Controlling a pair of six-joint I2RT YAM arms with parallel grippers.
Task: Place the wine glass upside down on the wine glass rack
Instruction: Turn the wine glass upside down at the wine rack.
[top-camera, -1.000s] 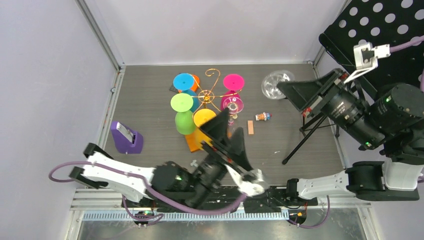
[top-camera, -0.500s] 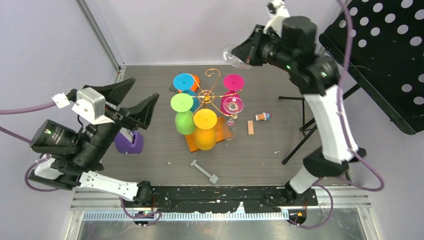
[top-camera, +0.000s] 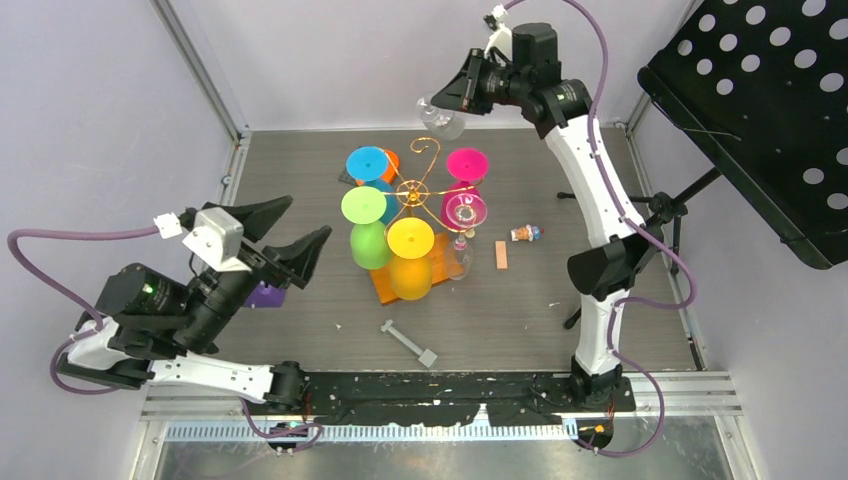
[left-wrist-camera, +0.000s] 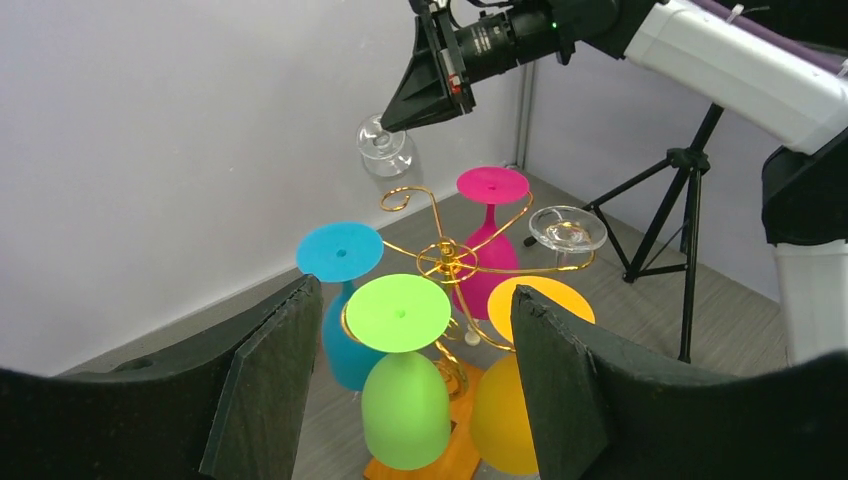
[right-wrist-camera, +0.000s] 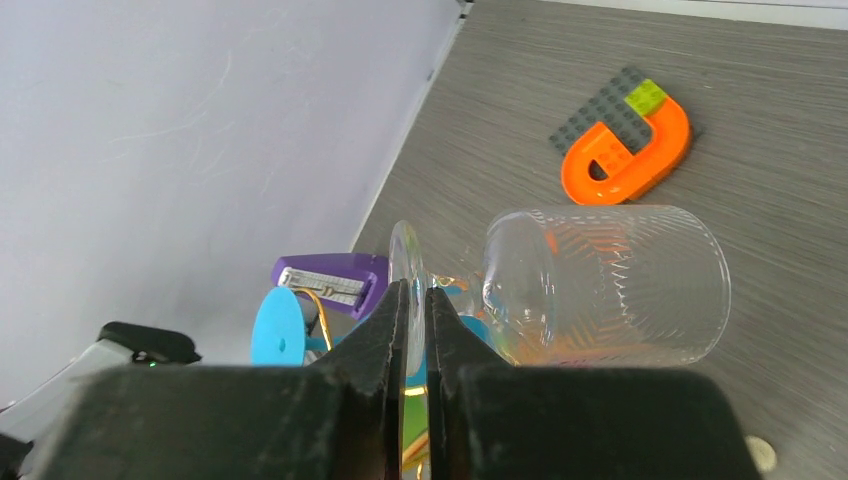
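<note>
Right wrist view: right tool (right-wrist-camera: 418, 292) partly hides the wine glass (right-wrist-camera: 610, 285).

Clear wine glass (left-wrist-camera: 385, 150) in rt hand (left-wrist-camera: 400, 118), above gold rack (left-wrist-camera: 446, 262)

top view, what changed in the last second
The right gripper lowered the clear wine glass and carried it left, behind the wine glass rack. The left gripper swung from front centre to the left, jaws open. The coloured glasses stayed put.

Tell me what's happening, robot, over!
Right gripper shut on wine glass, high near the rack. Left gripper open, empty. Coloured glasses crowd it.
</note>
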